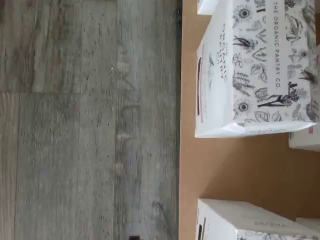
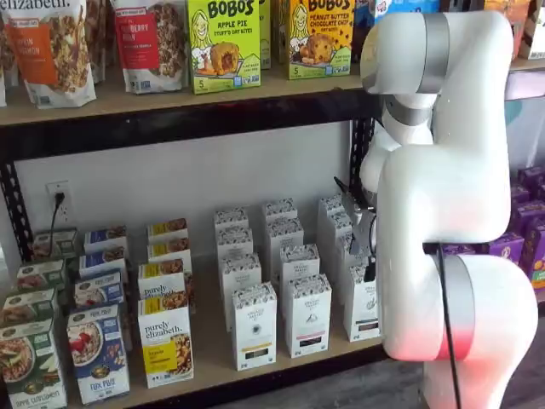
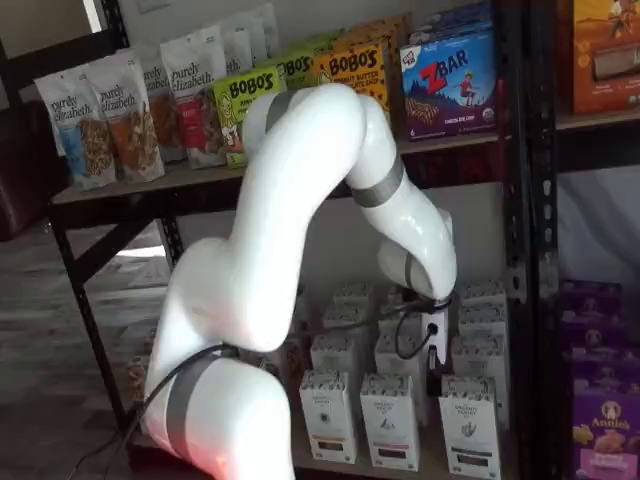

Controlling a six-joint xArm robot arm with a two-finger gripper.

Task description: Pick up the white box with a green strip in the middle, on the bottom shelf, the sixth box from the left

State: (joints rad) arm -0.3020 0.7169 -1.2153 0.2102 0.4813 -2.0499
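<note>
The white box (image 2: 361,308) stands on the bottom shelf (image 2: 213,362), in the near row, at the right end of the white boxes. In both shelf views it is upright. It has a black speckled band on top and a small dark mark on its front. The big white arm (image 2: 443,187) hides its right side in a shelf view. In a shelf view the same white box (image 3: 470,428) shows whole, with two more white boxes (image 3: 390,422) just to its left. More white boxes stand in rows behind them, farther back on the shelf.

The gripper (image 3: 432,384) hangs down from the arm, just above and a bit to the left of the white box. It is not touching the box. Only a thin black bit of the fingers shows, side-on, with a black cable (image 3: 405,340) looping beside it. I cannot tell if the fingers are apart or together.

To the left on the bottom shelf are the yellow Purely Elizabeth boxes (image 2: 166,341) and some blue boxes (image 2: 98,351).

The wrist view looks down on a white carton (image 1: 250,70) with black flower drawings, standing on the tan shelf board (image 1: 240,165). The grey wood floor (image 1: 85,125) lies past the shelf edge. I cannot tell which box this one is.
</note>
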